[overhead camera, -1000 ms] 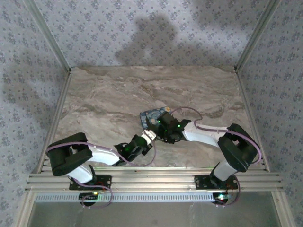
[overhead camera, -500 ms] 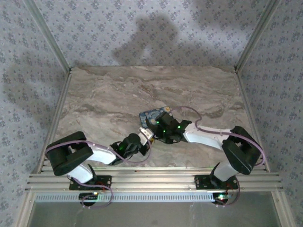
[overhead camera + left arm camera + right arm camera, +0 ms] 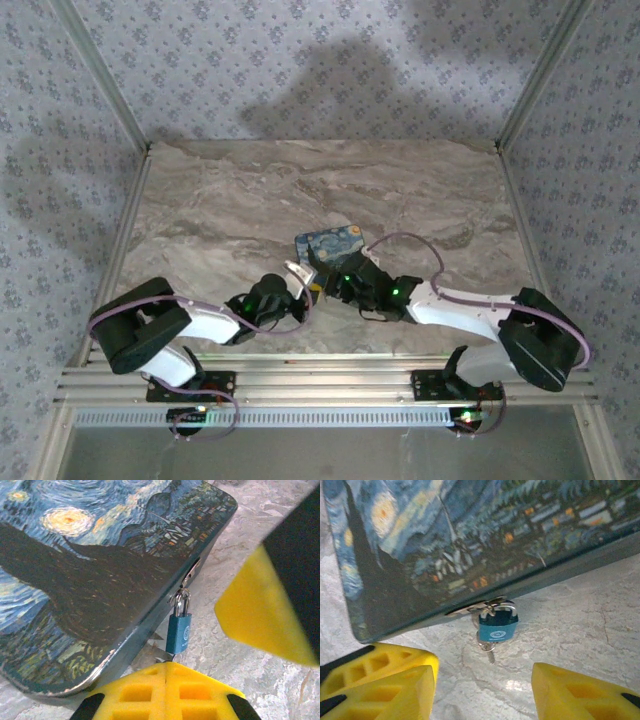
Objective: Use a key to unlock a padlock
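padlock: little blue one (image 3: 178, 630) with a silver shackle, hooked through the latch on the side of the box. That side faces the table's near edge, and the lock hangs straight down from it.
key: silver bit (image 3: 488, 654) poking out from the bottom of the padlock, with what looks like a small ring on it.
box: blue tin (image 3: 330, 243) with a swirly night-sky painting on the lid. It lies flat about mid-table, a touch closer to the near edge than the far one.
left gripper: (image 3: 167, 669) yellow pads squeezed flat against each other, with the tips right under the key in its own cam. Can't tell if they actually touch it. From the right wrist cam the key hangs clear of the yellow.
right gripper: (image 3: 485, 680) fingers spread wide with nothing between them. The padlock and key sit just past the gap.
table: marble-look top (image 3: 230, 190), with both arms reaching in from the near edge and meeting at the box.
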Tool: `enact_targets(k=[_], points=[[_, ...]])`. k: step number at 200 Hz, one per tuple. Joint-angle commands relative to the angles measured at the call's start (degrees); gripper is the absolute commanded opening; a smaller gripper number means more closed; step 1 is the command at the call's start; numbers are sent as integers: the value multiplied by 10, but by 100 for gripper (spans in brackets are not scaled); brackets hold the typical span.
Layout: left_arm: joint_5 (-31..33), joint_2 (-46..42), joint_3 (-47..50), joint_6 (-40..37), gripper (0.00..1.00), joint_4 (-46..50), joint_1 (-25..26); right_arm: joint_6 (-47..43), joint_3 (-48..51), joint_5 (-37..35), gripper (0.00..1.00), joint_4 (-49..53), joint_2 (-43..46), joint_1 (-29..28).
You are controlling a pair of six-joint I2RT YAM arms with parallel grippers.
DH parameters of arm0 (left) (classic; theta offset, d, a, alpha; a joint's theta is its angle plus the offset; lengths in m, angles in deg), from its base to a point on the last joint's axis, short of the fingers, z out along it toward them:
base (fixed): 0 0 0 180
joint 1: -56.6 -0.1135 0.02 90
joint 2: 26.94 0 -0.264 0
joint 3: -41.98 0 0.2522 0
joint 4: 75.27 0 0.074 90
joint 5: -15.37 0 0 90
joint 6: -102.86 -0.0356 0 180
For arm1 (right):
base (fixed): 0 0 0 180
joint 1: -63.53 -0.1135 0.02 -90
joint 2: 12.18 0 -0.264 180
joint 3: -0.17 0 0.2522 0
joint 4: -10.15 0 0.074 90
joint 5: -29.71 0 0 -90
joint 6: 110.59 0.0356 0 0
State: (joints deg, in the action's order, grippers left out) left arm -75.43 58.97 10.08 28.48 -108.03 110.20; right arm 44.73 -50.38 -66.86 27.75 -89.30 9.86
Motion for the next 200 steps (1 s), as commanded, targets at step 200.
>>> enact_targets(k=[200], points=[[-39,-88,14,65,0,74,-21,24,-45,-65,27,-58,-153,-11]])
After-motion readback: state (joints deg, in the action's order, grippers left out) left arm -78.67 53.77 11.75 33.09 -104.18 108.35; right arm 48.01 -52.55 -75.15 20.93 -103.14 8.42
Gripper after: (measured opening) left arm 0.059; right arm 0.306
